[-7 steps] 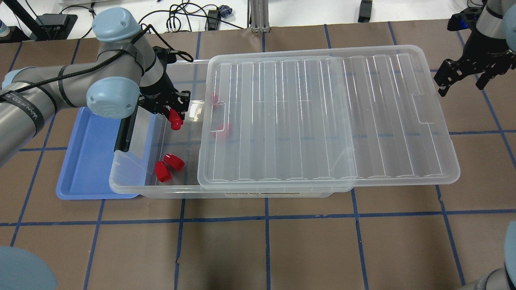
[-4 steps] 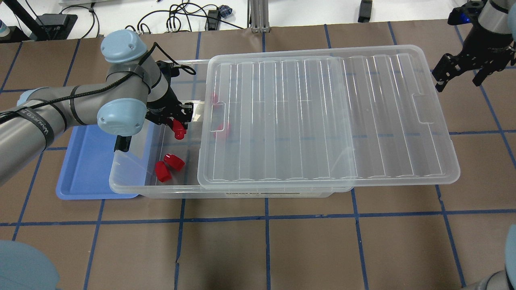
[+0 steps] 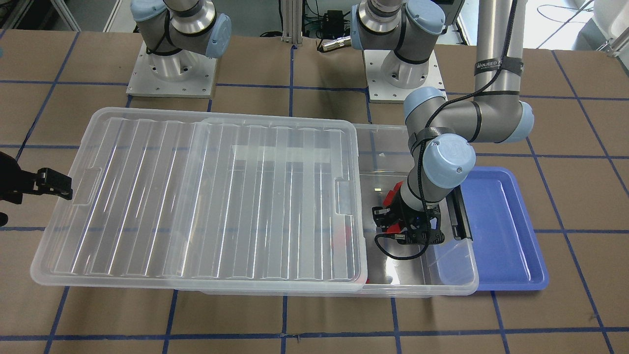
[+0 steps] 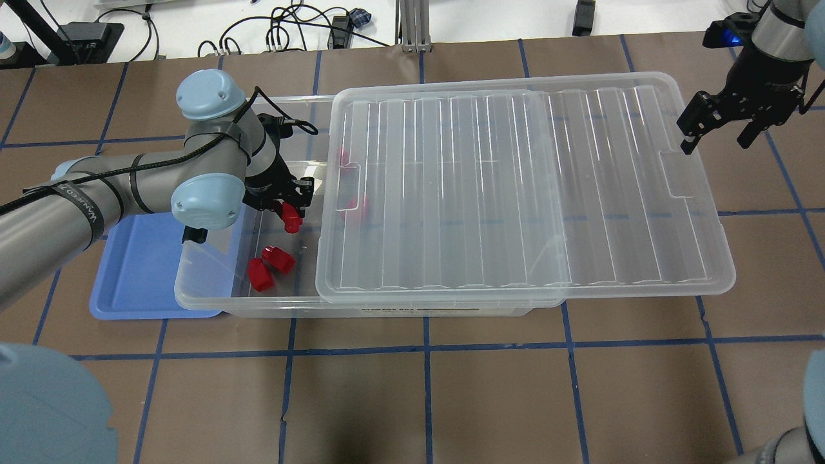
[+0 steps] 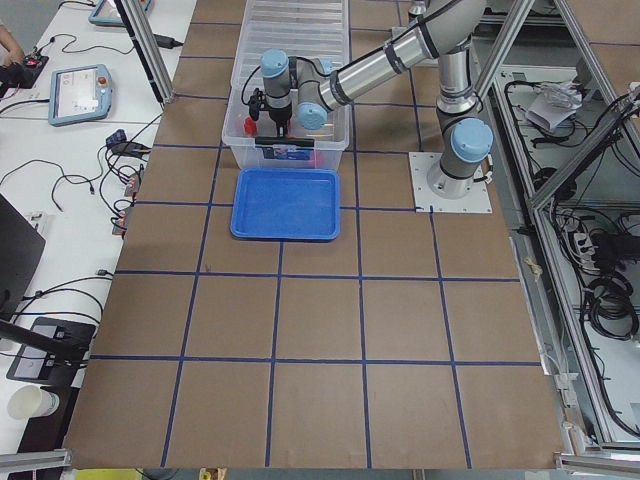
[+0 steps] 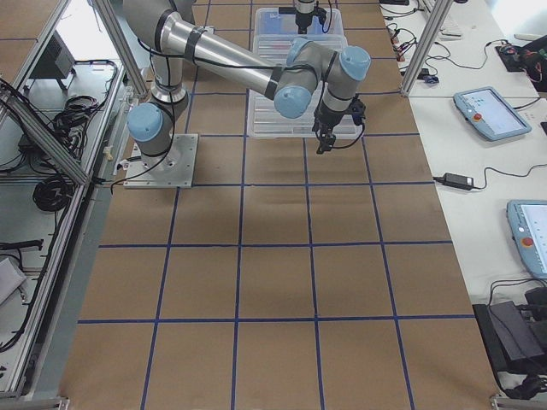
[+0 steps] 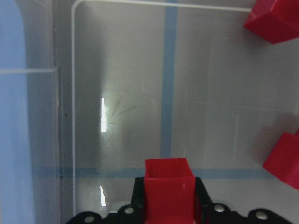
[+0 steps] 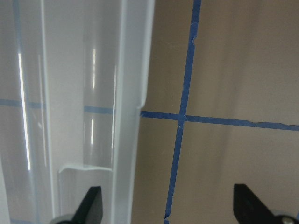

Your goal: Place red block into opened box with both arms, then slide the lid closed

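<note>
My left gripper [image 4: 291, 207] is shut on a red block [image 4: 293, 221] and holds it over the uncovered left end of the clear box [image 4: 193, 287]. The left wrist view shows the block [image 7: 168, 184] pinched between the fingers above the box floor. Two more red blocks [image 4: 267, 265] lie on that floor, and two others [image 4: 353, 205] show faintly through the lid. The ribbed clear lid [image 4: 515, 187] covers most of the box and overhangs its right end. My right gripper [image 4: 714, 132] is open beside the lid's right short edge [image 8: 133, 93].
A blue tray [image 4: 138, 270] lies under and to the left of the box's open end. The box's black clip bar [image 3: 459, 216] sits beside the left wrist. Cables and an aluminium post [image 4: 412, 26] run along the table's far edge.
My left gripper has lowered the red block toward the box floor. My right gripper has moved left toward the lid's end, still open.
</note>
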Available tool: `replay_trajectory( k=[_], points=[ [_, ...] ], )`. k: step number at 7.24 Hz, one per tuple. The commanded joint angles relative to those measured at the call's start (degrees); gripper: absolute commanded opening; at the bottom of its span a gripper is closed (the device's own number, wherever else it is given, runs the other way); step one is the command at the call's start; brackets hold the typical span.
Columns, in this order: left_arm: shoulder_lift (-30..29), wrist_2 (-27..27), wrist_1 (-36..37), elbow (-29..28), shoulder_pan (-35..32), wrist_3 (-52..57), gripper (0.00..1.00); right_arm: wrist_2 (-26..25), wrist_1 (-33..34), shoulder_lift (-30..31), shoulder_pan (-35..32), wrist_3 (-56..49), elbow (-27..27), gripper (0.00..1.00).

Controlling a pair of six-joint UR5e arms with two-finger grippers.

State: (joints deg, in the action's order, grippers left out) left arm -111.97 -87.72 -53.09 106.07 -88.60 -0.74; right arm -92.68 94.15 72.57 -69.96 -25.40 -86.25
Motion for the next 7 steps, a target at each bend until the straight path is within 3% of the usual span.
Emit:
replay_trajectory(
  k=[1, 2, 4, 7],
  points=[
    [-0.27, -0.35, 0.88, -0.33, 0.00, -0.05, 0.81, -0.83, 0.25, -0.85, 0.17, -0.61, -0.15, 1.00],
    [1.38, 0.17, 0.71, -0.77, -0.08, -0.05, 1.00, -0.92, 0.51, -0.85, 0.26, -0.71, -0.15, 1.00],
    [3.67, -0.08, -3.04, -3.92, -0.26, -0.05, 1.00, -1.01, 0.60, -0.85, 0.35, -0.71, -0.06, 1.00],
    [6.14, -0.35, -18.57, -13.66, -0.35, -0.05, 1.00, -1.80, 1.13, -0.85, 0.43, -0.71, -0.06, 1.00]
  ],
)
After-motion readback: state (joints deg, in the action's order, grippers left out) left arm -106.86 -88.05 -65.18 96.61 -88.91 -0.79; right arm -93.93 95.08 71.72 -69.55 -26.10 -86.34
